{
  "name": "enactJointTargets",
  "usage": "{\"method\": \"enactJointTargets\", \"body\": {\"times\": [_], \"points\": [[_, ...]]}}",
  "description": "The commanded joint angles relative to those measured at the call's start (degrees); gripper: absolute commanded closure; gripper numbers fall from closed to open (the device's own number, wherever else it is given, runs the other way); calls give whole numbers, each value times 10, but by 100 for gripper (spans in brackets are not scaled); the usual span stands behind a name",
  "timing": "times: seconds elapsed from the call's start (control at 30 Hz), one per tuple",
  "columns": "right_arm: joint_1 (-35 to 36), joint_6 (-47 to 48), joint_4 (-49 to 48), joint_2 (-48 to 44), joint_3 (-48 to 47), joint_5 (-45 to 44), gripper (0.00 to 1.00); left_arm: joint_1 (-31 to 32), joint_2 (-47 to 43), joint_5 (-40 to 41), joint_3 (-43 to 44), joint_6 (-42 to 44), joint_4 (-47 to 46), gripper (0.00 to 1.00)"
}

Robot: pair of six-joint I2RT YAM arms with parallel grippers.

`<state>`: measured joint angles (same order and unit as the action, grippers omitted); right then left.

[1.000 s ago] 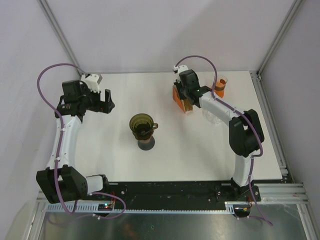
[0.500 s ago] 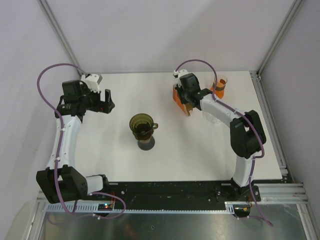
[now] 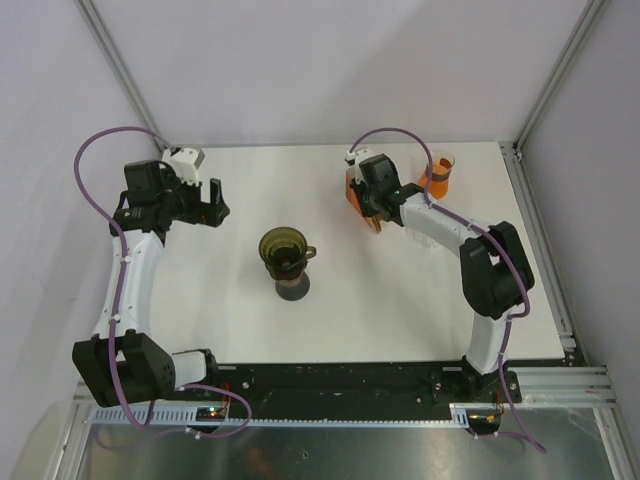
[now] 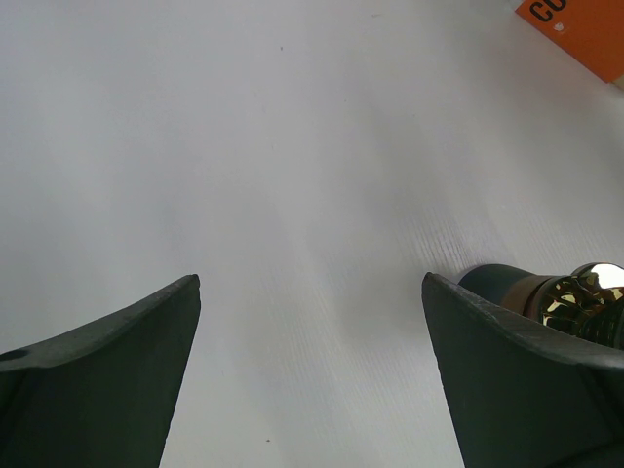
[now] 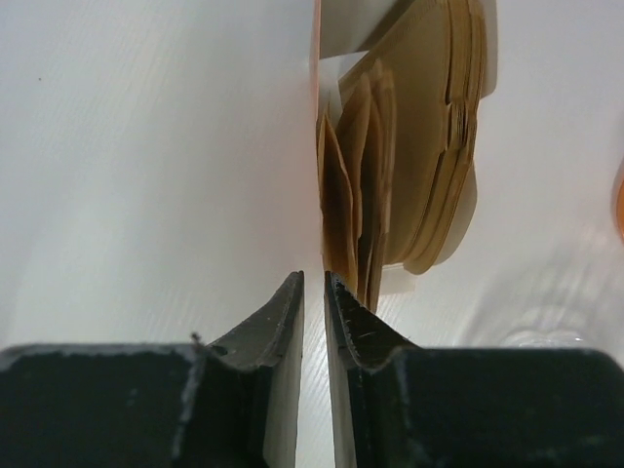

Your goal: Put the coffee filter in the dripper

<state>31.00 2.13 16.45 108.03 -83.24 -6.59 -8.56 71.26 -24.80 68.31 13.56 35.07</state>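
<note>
The brown see-through dripper [image 3: 283, 248] stands on its dark base mid-table. A stack of brown paper coffee filters [image 5: 429, 146] stands on edge against the orange filter box [image 3: 351, 190] at the back. My right gripper [image 3: 374, 207] [image 5: 313, 278] is right at that stack. Its jaws are a narrow slit apart with only white table showing between them, and the filters lie just beyond and to the right of the right fingertip [image 5: 341, 292]. My left gripper [image 3: 213, 203] [image 4: 312, 292] hangs wide open and empty to the left of the dripper.
An orange cup [image 3: 440, 172] stands at the back right. A clear glass vessel [image 3: 424, 234] lies under my right forearm. In the left wrist view the dripper's dark base [image 4: 502, 286] and a corner of the orange box [image 4: 575, 29] show.
My right wrist has shifted slightly beside the orange box. The left arm and the dripper have not moved.
</note>
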Motion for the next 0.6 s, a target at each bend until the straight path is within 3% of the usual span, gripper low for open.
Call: {"method": "enactJointTargets", "body": {"times": [0.0, 0.57], "points": [[5, 0, -3, -48, 11, 2, 81, -6, -13, -12, 6, 2, -11, 0], [-4, 6, -14, -29, 20, -8, 82, -7, -14, -12, 4, 1, -12, 0]]}}
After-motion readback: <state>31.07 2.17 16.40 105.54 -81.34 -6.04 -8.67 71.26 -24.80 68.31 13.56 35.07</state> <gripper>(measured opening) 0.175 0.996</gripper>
